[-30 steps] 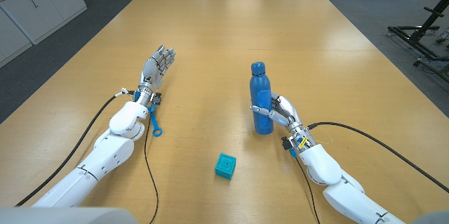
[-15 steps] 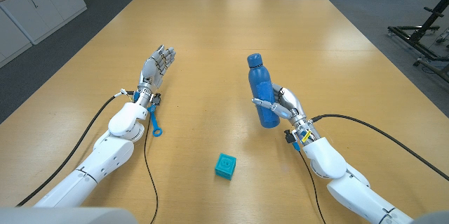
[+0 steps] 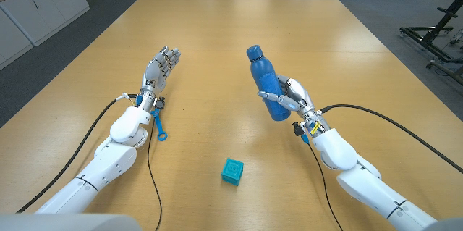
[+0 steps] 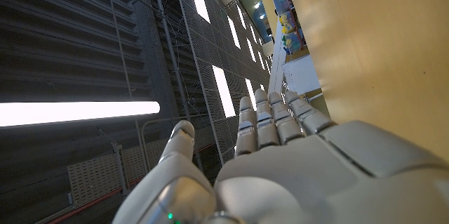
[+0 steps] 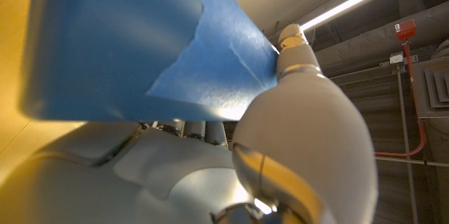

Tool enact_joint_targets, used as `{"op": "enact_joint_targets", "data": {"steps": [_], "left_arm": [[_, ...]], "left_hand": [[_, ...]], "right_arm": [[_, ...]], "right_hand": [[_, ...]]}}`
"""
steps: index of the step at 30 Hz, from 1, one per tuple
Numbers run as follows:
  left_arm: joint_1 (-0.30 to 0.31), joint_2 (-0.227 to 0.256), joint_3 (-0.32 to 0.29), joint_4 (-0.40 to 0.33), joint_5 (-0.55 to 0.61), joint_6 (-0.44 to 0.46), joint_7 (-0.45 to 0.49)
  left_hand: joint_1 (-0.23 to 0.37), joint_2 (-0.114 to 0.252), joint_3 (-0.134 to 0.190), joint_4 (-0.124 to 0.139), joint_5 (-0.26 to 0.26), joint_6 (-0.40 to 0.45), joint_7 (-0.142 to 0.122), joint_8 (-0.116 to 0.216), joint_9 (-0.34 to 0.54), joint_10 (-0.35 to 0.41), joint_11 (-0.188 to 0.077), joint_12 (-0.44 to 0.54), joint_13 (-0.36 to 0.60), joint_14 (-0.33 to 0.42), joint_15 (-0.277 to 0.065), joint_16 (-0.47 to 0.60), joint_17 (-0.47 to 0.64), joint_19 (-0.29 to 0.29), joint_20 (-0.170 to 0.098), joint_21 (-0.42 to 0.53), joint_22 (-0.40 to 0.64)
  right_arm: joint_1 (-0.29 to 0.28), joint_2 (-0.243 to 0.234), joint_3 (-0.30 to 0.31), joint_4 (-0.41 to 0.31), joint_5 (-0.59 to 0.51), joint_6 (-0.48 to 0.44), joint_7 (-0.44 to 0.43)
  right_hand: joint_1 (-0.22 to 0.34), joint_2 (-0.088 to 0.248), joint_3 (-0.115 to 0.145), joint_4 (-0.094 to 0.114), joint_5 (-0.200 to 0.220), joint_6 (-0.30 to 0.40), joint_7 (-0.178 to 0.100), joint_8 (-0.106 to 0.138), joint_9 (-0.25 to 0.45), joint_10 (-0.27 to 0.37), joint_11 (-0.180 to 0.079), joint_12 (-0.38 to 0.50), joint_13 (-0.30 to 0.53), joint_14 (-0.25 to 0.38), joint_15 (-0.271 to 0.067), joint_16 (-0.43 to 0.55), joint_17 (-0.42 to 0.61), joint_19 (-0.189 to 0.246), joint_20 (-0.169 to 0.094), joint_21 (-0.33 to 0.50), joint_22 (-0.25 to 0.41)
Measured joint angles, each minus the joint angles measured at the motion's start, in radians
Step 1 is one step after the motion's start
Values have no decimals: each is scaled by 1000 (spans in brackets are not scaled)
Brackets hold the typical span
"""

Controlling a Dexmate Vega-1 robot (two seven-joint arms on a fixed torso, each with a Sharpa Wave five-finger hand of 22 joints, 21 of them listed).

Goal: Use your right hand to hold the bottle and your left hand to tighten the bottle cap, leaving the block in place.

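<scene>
My right hand (image 3: 291,99) grips the lower body of a blue bottle (image 3: 265,82) and holds it off the table, tilted with its blue cap (image 3: 253,52) leaning toward my left. Seen from the right wrist, the bottle (image 5: 119,41) looms close against that hand (image 5: 210,168), a band of blue tape wrapped on it. My left hand (image 3: 160,66) stays at the table's left side, fingers straight and together, holding nothing; the left wrist view shows those fingers (image 4: 270,122) extended. A teal block (image 3: 232,170) sits on the table near the front, below the bottle.
A small blue tool (image 3: 158,126) lies beside my left wrist. Cables trail from both arms across the wooden table (image 3: 347,50). Boxes and cases line the floor beyond the far edge; a black stand is at the right.
My right hand has lifted the bottle off the table and tilted it, its cap swinging up and toward my left. The left hand and the block have not moved.
</scene>
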Motion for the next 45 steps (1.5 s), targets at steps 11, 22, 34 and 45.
{"op": "enact_joint_targets", "data": {"steps": [11, 22, 34, 45], "left_arm": [[-4, -3, 0, 1, 8, -5, 0], [-5, -2, 0, -14, 21, -8, 0], [-4, -1, 4, -33, 68, -29, 14], [4, 4, 10, -84, 161, -46, 38]], "left_hand": [[0, 0, 0, 0, 0, 0, 0, 0, 0, 0, 0, 0, 0, 0, 0, 0, 0, 0, 0, 0, 0], [0, 0, 4, -4, 0, 5, -5, 0, 0, 4, -4, 0, 0, 4, -4, 0, 0, 0, 0, 0, 0], [5, 5, 7, -7, 0, 27, -16, 5, 0, 23, -16, 4, 0, 29, -18, 5, 0, 5, 5, 0, 0], [80, -38, 29, -29, 4, 91, -48, 35, 1, 121, -52, 28, 2, 118, -17, 23, 1, 72, 10, 14, 0]], "right_arm": [[23, 8, 6, -8, 31, 10, 13], [42, 21, 8, 1, 82, 31, 37], [85, 30, -9, 23, 104, 8, 65], [119, 35, -36, 33, 106, -25, 76]], "right_hand": [[14, -14, 0, 0, 0, 7, 7, 0, 0, 1, 1, 11, 22, 8, 6, 2, 11, 7, -3, 22, 5], [21, -21, 0, 0, 0, 12, 12, -4, 0, 1, 1, 11, 34, 11, 6, 2, 16, 7, -3, 37, 9], [25, -25, 0, 0, 0, 13, 13, -4, 0, 1, 1, 18, 50, 12, 5, 2, 20, 7, -3, 49, 12], [24, -24, 0, 0, 0, 16, 16, -8, 0, 1, 1, 18, 59, 16, 7, 1, 25, 7, -3, 53, 14]]}}
